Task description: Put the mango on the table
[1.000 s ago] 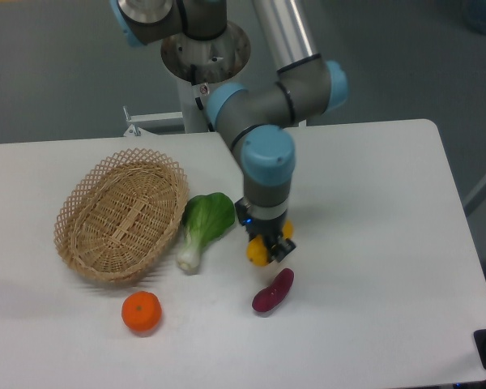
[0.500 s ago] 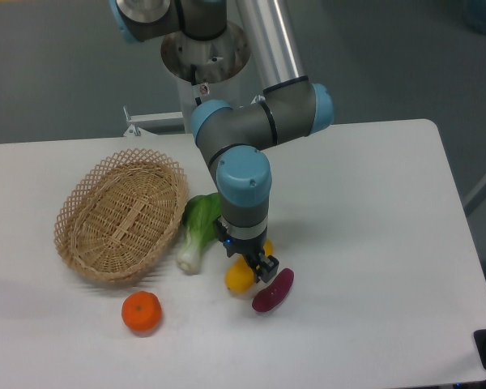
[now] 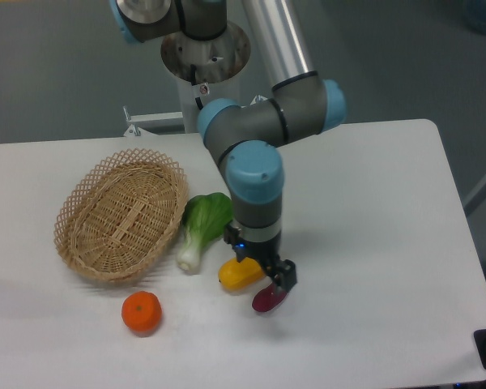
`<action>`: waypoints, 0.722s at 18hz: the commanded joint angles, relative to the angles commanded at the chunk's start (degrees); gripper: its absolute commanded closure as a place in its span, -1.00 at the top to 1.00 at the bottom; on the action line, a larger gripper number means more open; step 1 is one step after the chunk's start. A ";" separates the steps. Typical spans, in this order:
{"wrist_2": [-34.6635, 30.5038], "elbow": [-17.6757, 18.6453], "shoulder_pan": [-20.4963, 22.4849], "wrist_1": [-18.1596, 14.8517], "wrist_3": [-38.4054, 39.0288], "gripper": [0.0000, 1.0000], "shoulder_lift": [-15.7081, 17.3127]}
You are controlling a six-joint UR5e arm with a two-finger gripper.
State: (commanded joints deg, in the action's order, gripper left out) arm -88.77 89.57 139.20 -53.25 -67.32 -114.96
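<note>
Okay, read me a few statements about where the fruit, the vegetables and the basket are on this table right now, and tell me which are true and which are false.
1. The mango lies on the table, between the bok choy and the purple sweet potato. True.
2. The mango is inside the wicker basket. False: the basket holds nothing, and the mango is on the tabletop to its right.
3. The tangerine sits in front of the basket, nearer the camera. True.
4. The gripper hangs over the tangerine. False: it is raised well above the mango and the sweet potato.
5. The bok choy rests on top of the mango. False: it lies on the table, up and to the left of the mango.
</note>
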 joint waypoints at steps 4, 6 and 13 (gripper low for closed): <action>0.00 -6.32 2.38 -4.47 -0.09 1.00 -3.42; 0.00 -9.67 3.70 -8.08 -1.40 1.00 -4.39; -0.09 -15.29 9.50 -11.42 -12.29 1.00 -6.85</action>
State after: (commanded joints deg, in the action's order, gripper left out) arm -88.86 74.28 148.70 -64.67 -79.61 -121.81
